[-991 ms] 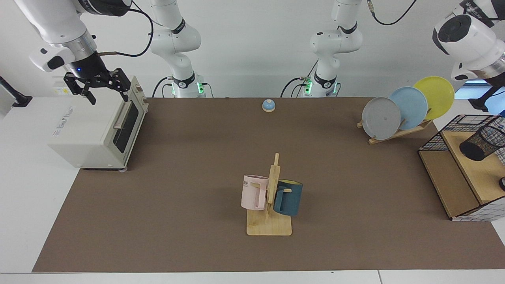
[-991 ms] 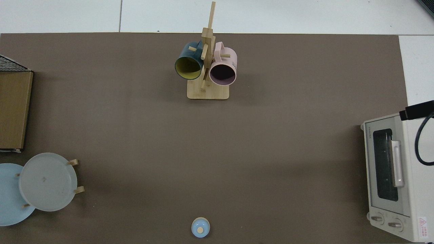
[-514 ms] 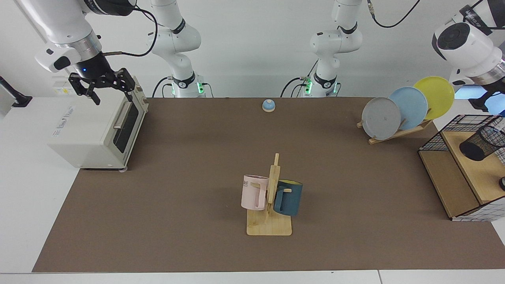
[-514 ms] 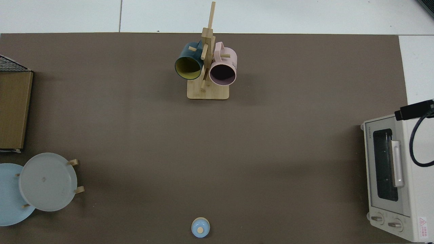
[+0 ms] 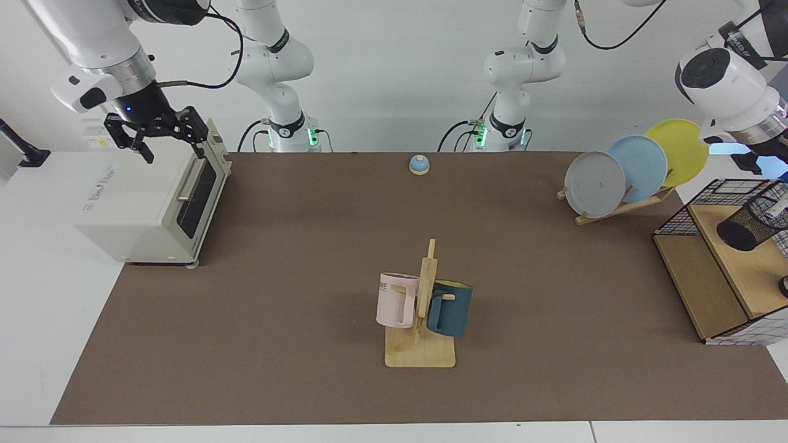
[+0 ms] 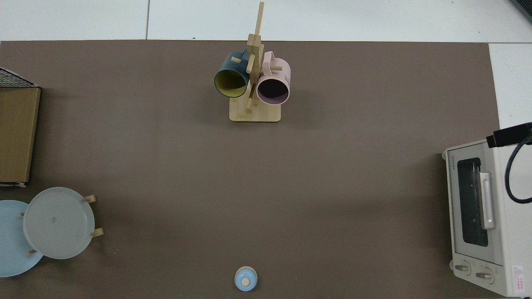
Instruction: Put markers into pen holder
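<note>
Black mesh pen holder only in facing view

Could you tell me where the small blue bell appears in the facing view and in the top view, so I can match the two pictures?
Facing view: the blue bell sits at the far edge of the brown mat, top centre.
Top view: the bell is at the bottom centre.
Shared landmark: the wooden mug rack, straight across the mat from the bell in both views.

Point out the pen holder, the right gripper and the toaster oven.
pen holder (image 5: 752, 225): facing view, on its black mesh wall.
right gripper (image 5: 171, 146): facing view, midway between its fingertips.
toaster oven (image 6: 473, 201): top view, on its door glass.
</note>
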You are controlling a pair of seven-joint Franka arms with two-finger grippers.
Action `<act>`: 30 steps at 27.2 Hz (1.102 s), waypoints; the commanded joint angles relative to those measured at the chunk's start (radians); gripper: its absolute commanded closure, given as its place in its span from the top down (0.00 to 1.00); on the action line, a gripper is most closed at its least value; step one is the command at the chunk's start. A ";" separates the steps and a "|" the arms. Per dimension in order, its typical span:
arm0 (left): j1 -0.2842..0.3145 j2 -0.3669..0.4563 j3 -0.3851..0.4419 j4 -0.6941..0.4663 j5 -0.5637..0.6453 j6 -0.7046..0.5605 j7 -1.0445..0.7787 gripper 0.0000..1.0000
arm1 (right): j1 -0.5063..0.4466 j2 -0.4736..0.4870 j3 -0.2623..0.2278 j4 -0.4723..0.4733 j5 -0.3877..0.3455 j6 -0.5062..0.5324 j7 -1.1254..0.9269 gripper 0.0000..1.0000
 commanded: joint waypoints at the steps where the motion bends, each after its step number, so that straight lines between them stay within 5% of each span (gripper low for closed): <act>1: 0.026 0.009 -0.006 0.000 0.024 0.039 -0.024 0.11 | -0.002 -0.027 0.007 -0.033 -0.002 0.001 0.022 1.00; 3: 0.026 0.009 -0.006 0.000 0.015 0.041 -0.025 1.00 | -0.002 -0.029 0.007 -0.033 -0.002 -0.001 0.022 1.00; 12: 0.025 0.009 -0.008 0.011 -0.026 0.027 -0.024 1.00 | 0.000 -0.027 0.007 -0.033 0.006 0.019 0.023 1.00; 21: -0.020 0.001 -0.037 0.037 -0.353 -0.112 -0.013 1.00 | -0.037 -0.029 0.010 -0.033 0.006 0.035 0.014 1.00; 25: -0.047 -0.003 -0.054 0.049 -0.534 -0.209 -0.024 1.00 | -0.095 -0.031 0.084 -0.036 0.007 0.036 0.019 1.00; 30: -0.058 -0.006 -0.132 0.045 -0.683 -0.287 -0.091 1.00 | -0.089 -0.029 0.095 -0.033 0.006 0.038 0.022 1.00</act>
